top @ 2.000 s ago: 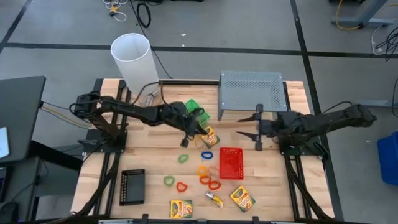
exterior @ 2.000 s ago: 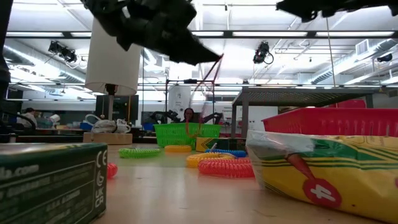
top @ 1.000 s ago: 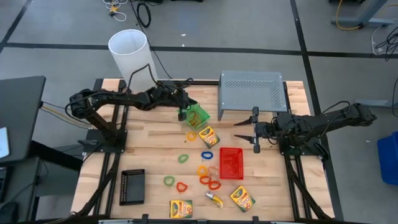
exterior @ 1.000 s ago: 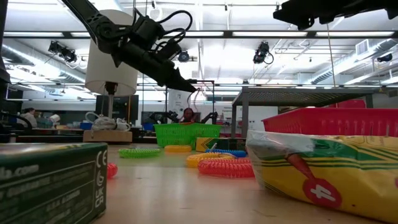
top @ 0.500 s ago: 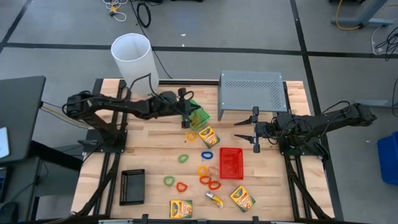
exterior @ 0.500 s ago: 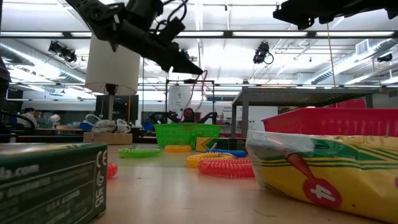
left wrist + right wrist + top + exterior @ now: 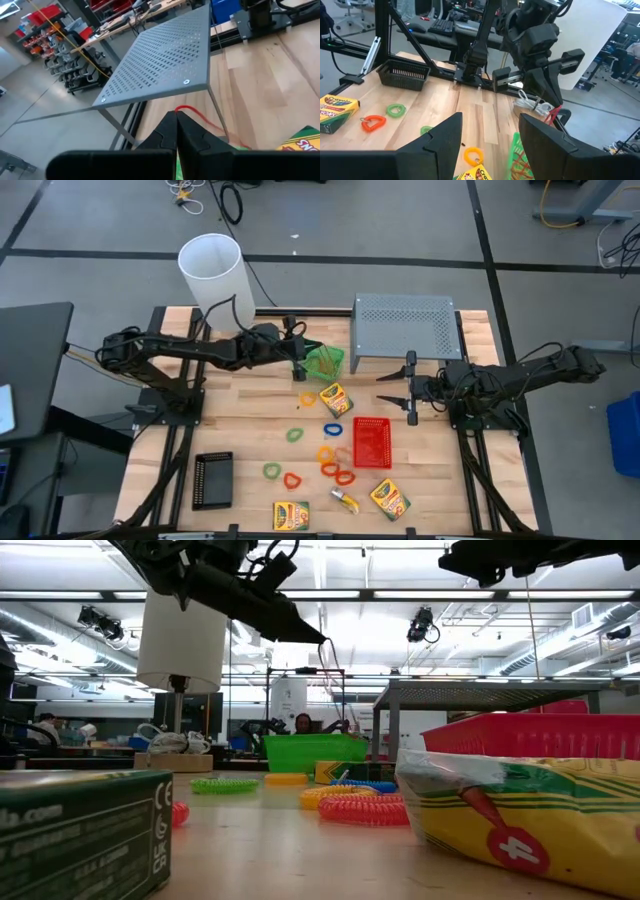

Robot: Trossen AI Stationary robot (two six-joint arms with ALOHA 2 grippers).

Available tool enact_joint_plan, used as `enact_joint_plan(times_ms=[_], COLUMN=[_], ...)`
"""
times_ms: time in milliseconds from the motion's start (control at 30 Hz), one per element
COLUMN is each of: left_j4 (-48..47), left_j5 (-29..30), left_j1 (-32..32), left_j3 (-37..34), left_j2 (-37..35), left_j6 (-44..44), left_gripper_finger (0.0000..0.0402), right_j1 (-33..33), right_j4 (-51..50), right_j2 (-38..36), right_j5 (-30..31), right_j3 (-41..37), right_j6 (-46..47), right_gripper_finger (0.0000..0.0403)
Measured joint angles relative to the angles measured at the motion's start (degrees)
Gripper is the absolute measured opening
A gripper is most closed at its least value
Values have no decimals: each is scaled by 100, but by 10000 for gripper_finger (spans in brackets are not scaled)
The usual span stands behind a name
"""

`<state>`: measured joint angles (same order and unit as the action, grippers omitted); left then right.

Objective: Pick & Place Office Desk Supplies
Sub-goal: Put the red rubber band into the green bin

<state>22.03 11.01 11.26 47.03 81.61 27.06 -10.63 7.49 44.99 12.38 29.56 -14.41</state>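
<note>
Dangling from the left gripper (image 7: pixel 297 366) is a red band (image 7: pixel 331 690), pinched between shut jaws; in the low view it hangs as a thin red loop down toward the green tray (image 7: pixel 324 360), and the left wrist view shows a red curve (image 7: pixel 196 116) just past the closed fingertips (image 7: pixel 176 120). The green tray sits on the table (image 7: pixel 240 420) just at the gripper's 3 o'clock, close beside the grey riser (image 7: pixel 404 327) at its 2 o'clock. At the tray's 6 o'clock lie an orange band (image 7: pixel 308 397) and a crayon box (image 7: pixel 335 399), with a blue band (image 7: pixel 333 428) below them. The red tray (image 7: pixel 371 443) lies at about 5 o'clock from the green one, well apart. At the red tray's 9 o'clock are more orange and red bands (image 7: pixel 334 464); green bands (image 7: pixel 294 434) lie farther toward 8 o'clock. Two more crayon boxes (image 7: pixel 291 514) and (image 7: pixel 389 499) lie near the table's front edge, and a black tray (image 7: pixel 213 479) sits at the front left. The white cylinder (image 7: pixel 216 278) stands at the table's back left corner. The right gripper (image 7: pixel 411 388) hovers at the red tray's 1 o'clock, near the riser's front edge, jaws wide and holding nothing.
</note>
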Motion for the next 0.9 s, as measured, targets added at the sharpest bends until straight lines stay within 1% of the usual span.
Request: enact_joint_plan(times_ms=[100,267,567,733,833,900], left_j4=[16,-54,-170,-363,-442,-481], left_j5=[-109,-538,-1619,-2471,-2612,-2442], left_j1=[-102,-282,-504,-492,-543,-616], left_j3=[7,7,7,6,-22,-28], left_j2=[-41,-99,-62,-60,29,102], left_j6=[-115,-379,-1203,-1885,-2075,-2006], left_gripper_finger=[0,0,0,0,0,0], right_j1=[0,0,0,0,0,0], right_j4=[0,2,79,100,136,136], right_j2=[0,0,-2,-2,-2,-2], right_j5=[110,153,153,151,149,146], right_j3=[0,0,0,0,0,0], right_j6=[-46,-95,-131,-151,-151,-151], right_gripper_finger=[205,205,205,205,205,205])
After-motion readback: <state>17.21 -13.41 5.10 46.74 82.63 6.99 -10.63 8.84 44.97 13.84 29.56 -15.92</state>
